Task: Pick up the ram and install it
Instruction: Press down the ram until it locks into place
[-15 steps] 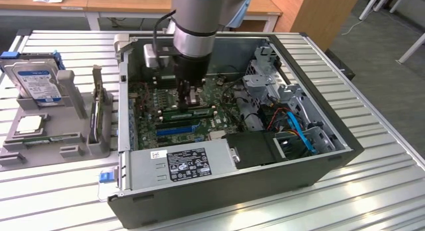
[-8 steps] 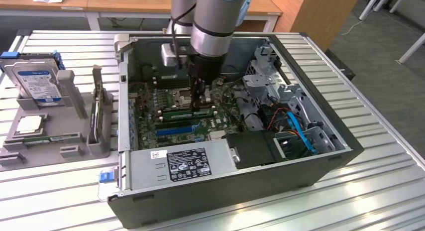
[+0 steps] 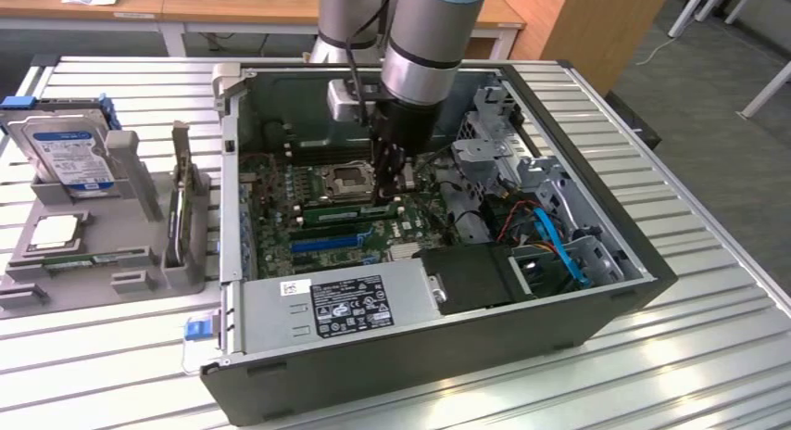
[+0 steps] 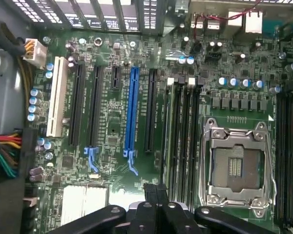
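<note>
Exterior view has your gripper (image 3: 398, 200) pinched shut with nothing in it, tips down right at one end of the ram (image 3: 336, 210). The stick looks slotted beside the socket (image 3: 346, 181), its length running away from the fingers.

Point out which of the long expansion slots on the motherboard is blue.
The blue slot, fourth from the white slot; the slots between are black.
</note>
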Controlling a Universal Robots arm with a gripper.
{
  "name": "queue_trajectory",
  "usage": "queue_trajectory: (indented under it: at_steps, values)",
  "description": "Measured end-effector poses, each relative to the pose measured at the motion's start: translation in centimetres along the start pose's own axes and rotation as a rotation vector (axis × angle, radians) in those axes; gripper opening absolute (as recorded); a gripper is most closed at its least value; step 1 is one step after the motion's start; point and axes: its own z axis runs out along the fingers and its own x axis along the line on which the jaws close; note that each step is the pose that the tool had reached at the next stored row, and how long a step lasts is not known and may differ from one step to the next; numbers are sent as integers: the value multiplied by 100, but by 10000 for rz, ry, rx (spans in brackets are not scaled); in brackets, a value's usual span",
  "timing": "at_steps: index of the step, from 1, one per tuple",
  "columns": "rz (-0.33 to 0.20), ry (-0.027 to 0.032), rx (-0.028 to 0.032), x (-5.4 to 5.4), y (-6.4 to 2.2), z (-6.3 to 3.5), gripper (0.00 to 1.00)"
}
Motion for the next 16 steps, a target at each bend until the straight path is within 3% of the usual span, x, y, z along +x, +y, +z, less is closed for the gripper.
queue_trajectory:
  at_steps: [3, 5, 11, 16]
  values:
    - [4, 44, -12, -100, -5, -3, 11]
    - [2, 47, -12, -100, -7, -3, 11]
    - [2, 43, -98, -87, -250, -26, 11]
    - [4, 44, -95, -88, -229, -15, 11]
